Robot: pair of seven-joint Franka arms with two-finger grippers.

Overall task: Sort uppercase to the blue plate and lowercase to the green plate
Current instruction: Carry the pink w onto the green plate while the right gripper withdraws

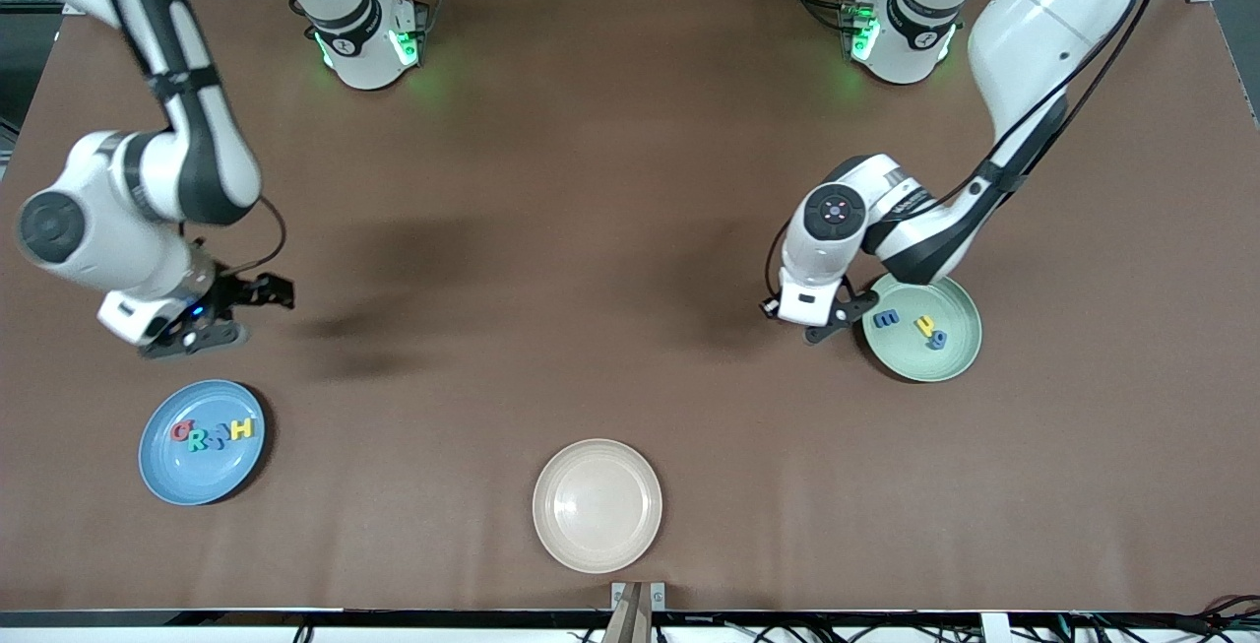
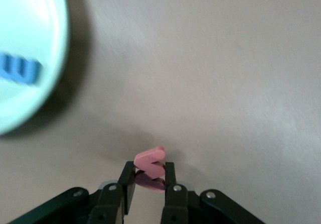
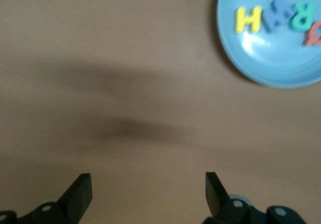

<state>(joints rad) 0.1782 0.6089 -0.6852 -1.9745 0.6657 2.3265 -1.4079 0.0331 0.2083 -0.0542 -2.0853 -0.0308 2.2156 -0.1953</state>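
Brown matte table (image 1: 591, 229), arm bases along its top edge. Right gripper (image 1: 228, 313) hangs over bare table just above the blue plate (image 1: 197, 471), flat black fingers (image 3: 80, 194) spread wide, holding nothing. Blue plate, glossy and round, sits near the bottom edge at the right arm's end; on it a row of foam capitals: red G (image 1: 180, 431), teal R (image 1: 198, 440), blue W (image 1: 220, 435), yellow H (image 1: 242, 428). Cream plate (image 1: 598, 504), round and shallow, at mid bottom edge. Left gripper (image 1: 845, 313) over the table at the green plate's (image 1: 950, 353) rim, fingers (image 2: 128, 184) pinching a pink-red zigzag foam letter (image 2: 149, 159). Green plate holds a blue E-like letter (image 1: 885, 319), yellow h (image 1: 924, 326), blue g (image 1: 936, 339).
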